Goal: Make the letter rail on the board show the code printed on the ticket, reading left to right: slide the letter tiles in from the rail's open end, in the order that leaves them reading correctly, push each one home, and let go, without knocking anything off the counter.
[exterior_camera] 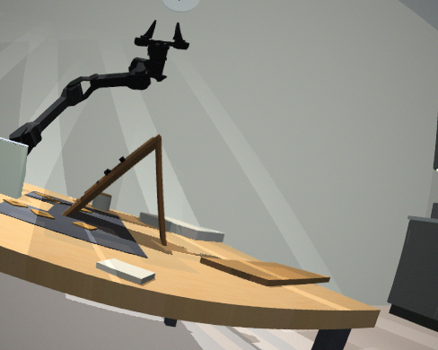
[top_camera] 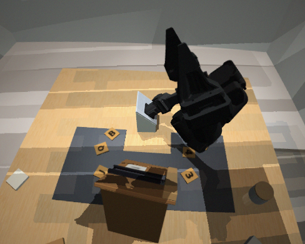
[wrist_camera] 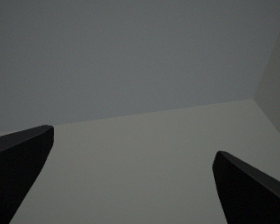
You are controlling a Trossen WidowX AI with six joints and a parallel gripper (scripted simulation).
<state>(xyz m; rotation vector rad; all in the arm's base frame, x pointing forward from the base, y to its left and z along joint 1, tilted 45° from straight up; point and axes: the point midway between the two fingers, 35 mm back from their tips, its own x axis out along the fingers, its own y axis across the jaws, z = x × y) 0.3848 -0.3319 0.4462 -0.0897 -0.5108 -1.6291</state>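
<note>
My gripper is open and empty, pointing up high above the table. A wooden board leans as an easel. Its black rail shows no tile. The pale ticket lies on the board above the rail; its print is unreadable. Letter tiles lie flat: B, Q and J on the left, the last partly hidden by the board; 4 and 3 on the right. An orange sliver beside the arm may be another tile.
A dark mat lies under the tiles. A grey wedge block stands by the arm's base. A white block, a round canister, a wooden slab and a grey slab are also around.
</note>
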